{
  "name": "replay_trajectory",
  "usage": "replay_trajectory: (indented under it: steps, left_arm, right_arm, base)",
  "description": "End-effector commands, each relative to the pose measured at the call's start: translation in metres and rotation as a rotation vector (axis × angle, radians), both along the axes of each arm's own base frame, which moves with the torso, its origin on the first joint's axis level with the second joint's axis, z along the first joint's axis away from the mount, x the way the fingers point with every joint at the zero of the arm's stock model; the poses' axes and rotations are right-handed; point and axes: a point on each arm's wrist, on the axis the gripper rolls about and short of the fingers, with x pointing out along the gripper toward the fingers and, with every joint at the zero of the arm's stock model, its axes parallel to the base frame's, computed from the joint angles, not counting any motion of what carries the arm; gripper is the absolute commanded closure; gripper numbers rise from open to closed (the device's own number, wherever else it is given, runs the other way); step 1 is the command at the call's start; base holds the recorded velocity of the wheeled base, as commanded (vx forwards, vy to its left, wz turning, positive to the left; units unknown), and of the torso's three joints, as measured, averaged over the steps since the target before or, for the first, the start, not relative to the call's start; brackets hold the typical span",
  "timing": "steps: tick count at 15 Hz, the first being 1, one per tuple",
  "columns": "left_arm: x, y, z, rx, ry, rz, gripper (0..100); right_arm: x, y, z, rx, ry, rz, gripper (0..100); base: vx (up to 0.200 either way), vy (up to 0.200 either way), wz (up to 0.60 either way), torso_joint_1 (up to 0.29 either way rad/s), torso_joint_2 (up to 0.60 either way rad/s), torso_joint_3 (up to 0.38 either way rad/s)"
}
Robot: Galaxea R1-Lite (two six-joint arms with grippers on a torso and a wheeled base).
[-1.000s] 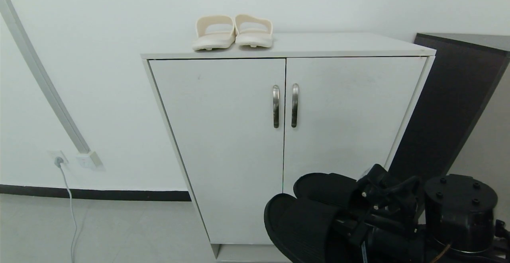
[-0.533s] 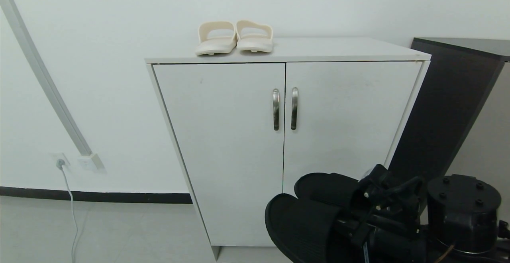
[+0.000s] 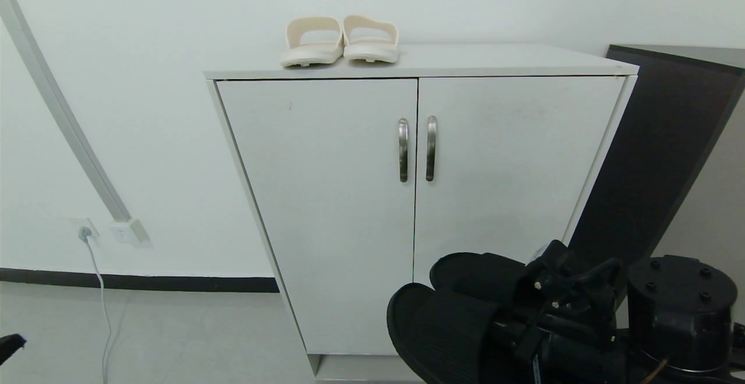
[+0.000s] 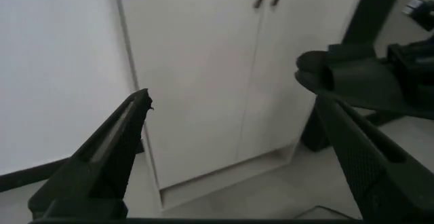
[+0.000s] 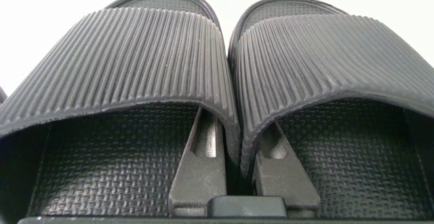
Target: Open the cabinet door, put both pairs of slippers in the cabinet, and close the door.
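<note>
The white cabinet (image 3: 326,209) stands against the wall with both doors shut, and its two metal handles (image 3: 417,149) meet at the middle seam. A cream pair of slippers (image 3: 340,41) rests on its top, left of centre. Low in front of the right door, my right gripper (image 3: 524,320) is shut on a black pair of slippers (image 3: 460,308). Its fingers (image 5: 200,163) pinch the two inner edges of the black slippers (image 5: 149,54) together. My left gripper (image 4: 232,100) is held open well above the floor, left of the cabinet (image 4: 203,68), with nothing between its fingers. The black slippers (image 4: 359,78) lie beyond it.
A tall dark cabinet (image 3: 657,157) stands right beside the white one. On the left wall are a slanted conduit (image 3: 58,105) and a socket with a cable (image 3: 87,235) hanging to the floor. Open grey floor (image 3: 174,337) lies left of the cabinet.
The head camera has shifted down and back up, so the whole picture has moved. A dark tip of my left arm now shows at the lower left edge. The right gripper still holds the black slippers.
</note>
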Motion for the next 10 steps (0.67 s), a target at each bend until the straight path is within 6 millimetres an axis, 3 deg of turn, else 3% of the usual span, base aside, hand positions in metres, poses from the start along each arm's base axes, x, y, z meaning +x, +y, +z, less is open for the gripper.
replay_trajectory:
  steps: [1, 5, 10]
  left_arm:
    - [0.022, -0.002, 0.000, -0.005, 0.088, -0.090, 0]
    - [0.069, -0.010, 0.008, -0.012, 0.135, -0.193, 0]
    - [0.104, -0.027, 0.027, -0.069, 0.132, -0.293, 0]
  right_arm:
    - [0.000, 0.000, -0.002, -0.005, 0.004, 0.000, 100]
    - [0.000, 0.000, -0.002, -0.006, 0.005, 0.000, 100]
    - [0.000, 0.002, -0.004, -0.010, 0.012, 0.007, 100]
  base:
    - [0.000, 0.000, 0.00, 0.000, 0.00, 0.000]
    - [0.000, 0.000, 0.00, 0.000, 0.00, 0.000]
    - [0.000, 0.000, 0.00, 0.000, 0.00, 0.000]
